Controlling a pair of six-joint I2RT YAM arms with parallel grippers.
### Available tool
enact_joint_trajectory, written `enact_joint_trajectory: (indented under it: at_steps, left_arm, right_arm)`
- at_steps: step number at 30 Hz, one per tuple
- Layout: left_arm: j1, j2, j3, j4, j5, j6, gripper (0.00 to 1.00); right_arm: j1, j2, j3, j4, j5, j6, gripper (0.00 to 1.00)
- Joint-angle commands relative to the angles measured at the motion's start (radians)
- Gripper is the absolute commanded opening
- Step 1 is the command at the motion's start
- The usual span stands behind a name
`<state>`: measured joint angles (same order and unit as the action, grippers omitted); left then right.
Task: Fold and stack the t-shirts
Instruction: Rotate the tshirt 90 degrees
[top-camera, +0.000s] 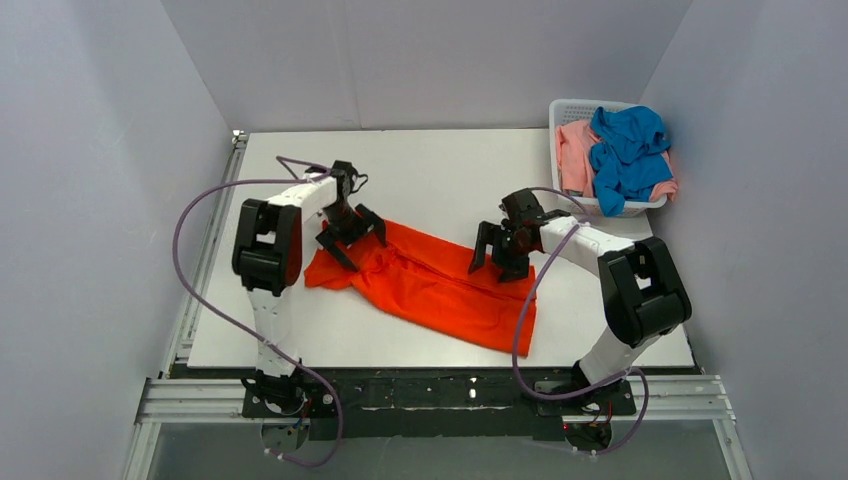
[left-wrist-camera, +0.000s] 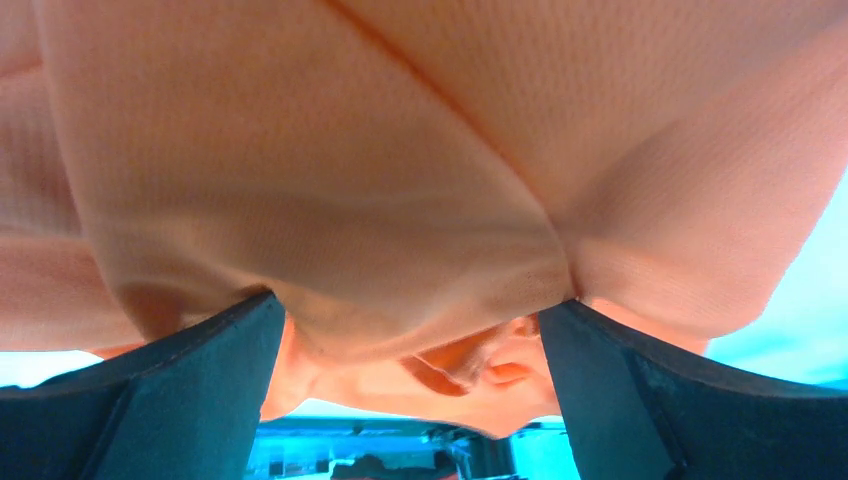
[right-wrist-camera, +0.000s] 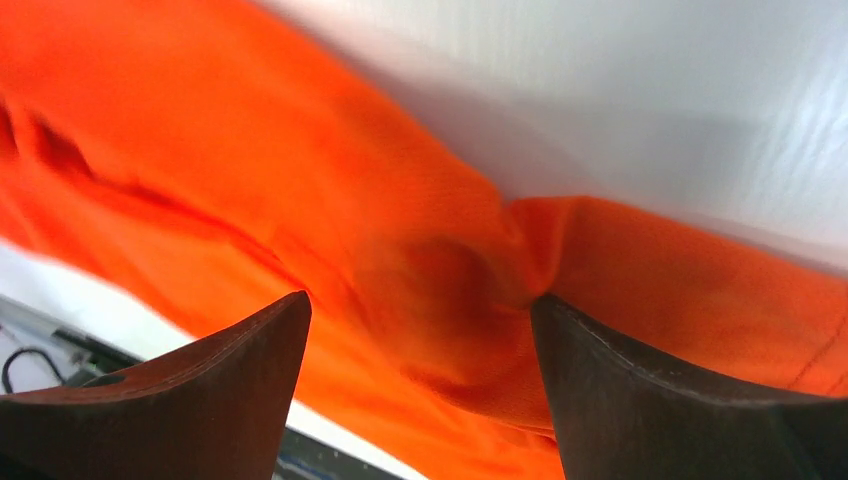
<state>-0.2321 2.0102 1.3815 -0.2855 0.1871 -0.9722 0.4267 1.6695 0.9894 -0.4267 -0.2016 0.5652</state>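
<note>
The orange-red t-shirt (top-camera: 440, 285) lies rumpled in a long diagonal band across the middle of the white table (top-camera: 440, 165). My left gripper (top-camera: 351, 236) is open, its fingers pressed down on the shirt's bunched left end. In the left wrist view the cloth (left-wrist-camera: 400, 150) bulges between the spread fingers (left-wrist-camera: 200, 380). My right gripper (top-camera: 499, 256) is open over the shirt's upper right edge. The right wrist view shows cloth (right-wrist-camera: 250, 180) puckered between its wide fingers (right-wrist-camera: 640, 390). The blue t-shirt (top-camera: 628, 150) and the pink t-shirt (top-camera: 573, 158) lie crumpled in the basket.
The white slotted basket (top-camera: 572, 104) stands at the table's back right corner against the right wall. Grey walls close in the table on the left, back and right. Purple cables loop beside both arms.
</note>
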Motion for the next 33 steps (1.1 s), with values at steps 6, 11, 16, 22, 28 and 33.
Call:
enact_joint_trajectory:
  at_steps: [6,11,16,22,28,33]
  left_arm:
    - [-0.017,0.608,0.867,-0.086,0.012,-0.006,0.98]
    - [-0.066,0.889,1.172,0.142,0.089,-0.164,0.98]
    - [-0.093,0.942,1.179,0.22,0.0,-0.16,0.98]
    - [-0.078,0.861,1.126,0.182,-0.061,-0.046,0.98]
    - [-0.08,0.728,1.208,0.172,-0.034,0.098,0.98]
    - [-0.084,0.46,1.12,0.152,0.015,0.272,0.98]
  right_arm:
    - [0.176,-0.116,-0.093,-0.063,-0.215,0.11,0.91]
    - [0.301,-0.007,-0.003,0.0,-0.313,0.104,0.91]
    - [0.347,0.08,0.093,-0.01,-0.345,0.094,0.92]
    - [0.348,0.005,0.061,-0.005,-0.287,0.113,0.93]
    - [0.346,-0.121,0.107,-0.051,-0.108,0.091,0.93]
    - [0.335,-0.251,0.097,-0.077,0.021,0.108,0.93]
